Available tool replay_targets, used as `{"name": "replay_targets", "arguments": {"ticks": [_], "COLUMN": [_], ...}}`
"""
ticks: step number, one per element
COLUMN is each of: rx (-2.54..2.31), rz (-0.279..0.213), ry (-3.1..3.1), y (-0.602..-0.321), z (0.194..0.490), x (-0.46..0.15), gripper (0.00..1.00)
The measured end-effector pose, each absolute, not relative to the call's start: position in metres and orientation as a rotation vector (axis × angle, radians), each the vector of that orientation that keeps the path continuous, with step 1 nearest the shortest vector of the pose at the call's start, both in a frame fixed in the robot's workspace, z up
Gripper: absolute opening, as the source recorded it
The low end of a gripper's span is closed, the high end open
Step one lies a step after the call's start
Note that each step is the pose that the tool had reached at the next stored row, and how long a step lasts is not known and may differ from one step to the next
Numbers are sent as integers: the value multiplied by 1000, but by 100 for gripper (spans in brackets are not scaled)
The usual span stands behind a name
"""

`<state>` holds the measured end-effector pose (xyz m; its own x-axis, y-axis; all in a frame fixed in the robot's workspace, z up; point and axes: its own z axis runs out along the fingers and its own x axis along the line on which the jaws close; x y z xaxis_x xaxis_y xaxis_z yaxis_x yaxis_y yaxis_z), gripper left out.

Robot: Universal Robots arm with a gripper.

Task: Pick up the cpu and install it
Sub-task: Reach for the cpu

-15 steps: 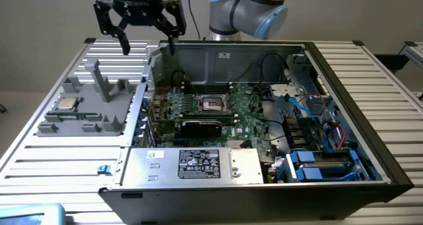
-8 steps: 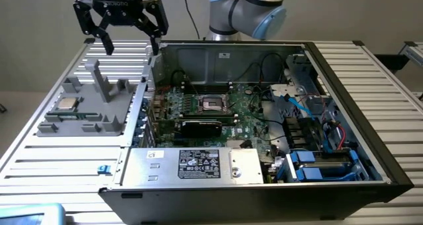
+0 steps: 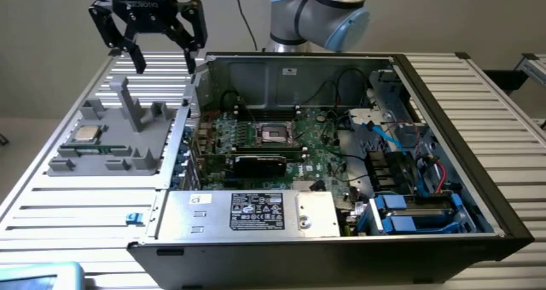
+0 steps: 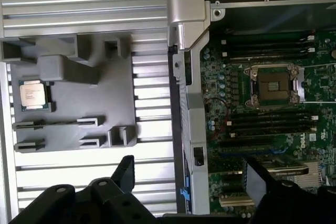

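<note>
The gripper (image 3: pixel 165 64) hangs with its jaws spread wide and nothing between them, high over the case's side wall beside the grey holder (image 3: pixel 111 157) and touching nothing. The cpu (image 3: pixel 86 134) lies flat in a shallow recess on the exterior view's left side of that holder, well apart from the jaws and lower than them. In the wrist view the cpu (image 4: pixel 34 95) lies silver top up and square to the holder's edges. The step in hand looks like the approach to the pick. To do it well, I would centre the jaws over the chip and line them up with two opposite edges. I would also come straight down clear of the holder's posts (image 3: pixel 128 101), which stand just beside the recess, and pinch the rim only, keeping the chip level. The socket (image 3: pixel 275 133) sits open and bare on the board inside the case (image 3: pixel 444 111), to the exterior view's right of the holder. As for writing, white letters on the gripper body seem to read Robotiq right way up. The cpu top carries fine print too small to read. The white label (image 3: pixel 256 211) on the power supply is also illegible, and a mark on the board in the wrist view may say Dell.
</note>
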<state>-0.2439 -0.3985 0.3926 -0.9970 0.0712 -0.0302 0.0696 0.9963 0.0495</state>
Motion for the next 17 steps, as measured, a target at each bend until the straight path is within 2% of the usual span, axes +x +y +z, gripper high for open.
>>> {"name": "replay_targets", "arguments": {"ticks": [1, 2, 4, 5, 9, 12, 14, 15, 17], "rx": [110, 110, 110, 110, 110, 110, 110, 110, 110], "rz": [75, 75, 75, 75, 75, 75, 75, 75, 75], "ry": [3107, 3107, 3107, 3107, 3107, 3107, 3107, 3107, 3107], "y": [-398, -399, -399, -398, -398, -398, -398, -398, -398], "z": [393, 393, 393, 393, 393, 393, 393, 393, 393], "x": [-246, -249, -258, -262, -281, -294, -303, -308, -317], "gripper": [84, 84, 72, 72, 49, 43, 31, 31, 19]}}
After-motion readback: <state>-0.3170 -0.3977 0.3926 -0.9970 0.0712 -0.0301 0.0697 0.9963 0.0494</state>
